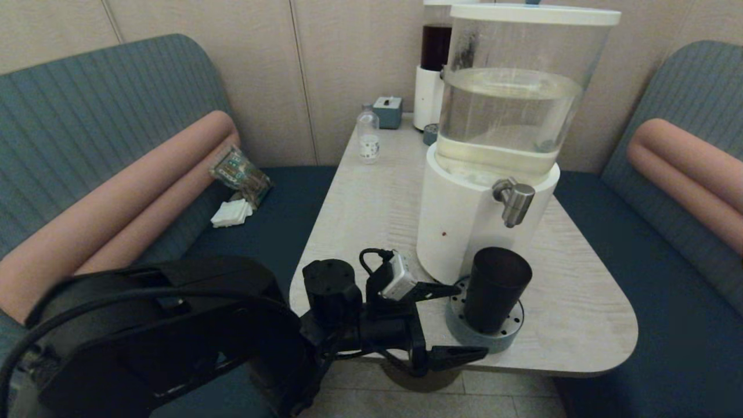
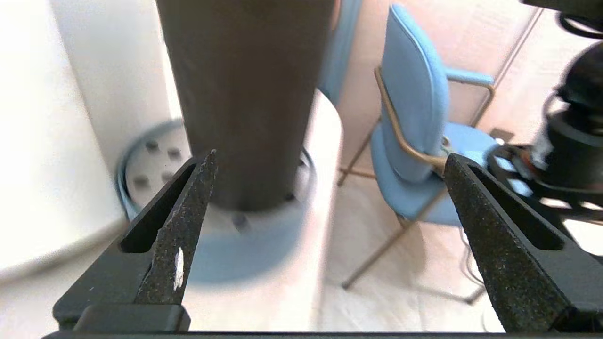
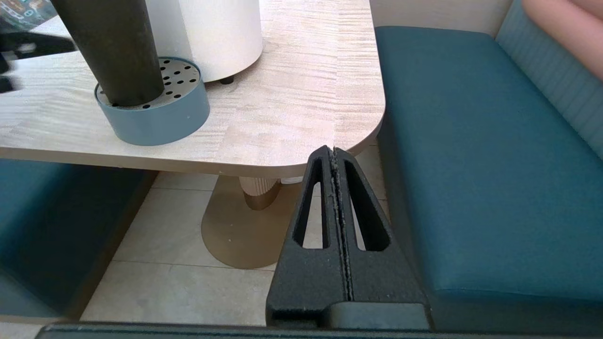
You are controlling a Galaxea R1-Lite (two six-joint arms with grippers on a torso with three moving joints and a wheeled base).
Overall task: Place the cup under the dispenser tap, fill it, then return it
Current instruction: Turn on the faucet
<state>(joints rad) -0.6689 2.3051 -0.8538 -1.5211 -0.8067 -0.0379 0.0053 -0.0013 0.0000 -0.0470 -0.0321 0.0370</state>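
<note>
Water fills about half of the big clear tank (image 1: 511,110), which sits on a round white base (image 1: 458,215) on the table (image 1: 371,209). The dispenser tap (image 1: 514,201) is a short steel spout that sticks out from the top of that base.

The cup (image 1: 496,289) is dark and has no handle. It stands upright on a round blue-grey drip tray (image 1: 484,341) with little holes in it. The tray sits near the front edge of the table, just beside the white base. The cup is right below the tap, with a gap between its rim and the spout. I cannot see if there is water in the cup.

The left claw (image 1: 461,320) is beside the cup on its left, low by the tray. Its two fingers are wide apart. One finger (image 2: 176,230) is very near the bottom of the cup, and I cannot tell if it touches. The other finger (image 2: 499,245) is well apart from the cup, out past the table edge.

The right claw (image 3: 335,157) is low, below the front corner of the table. Its fingers are pressed together and hold nothing.

Far back on the table stand a small clear bottle (image 1: 368,136), a small blue-grey box (image 1: 388,111) and a thinner dispenser (image 1: 435,64) with dark liquid. The bottle has a white label, but its writing is too small to read.
</note>
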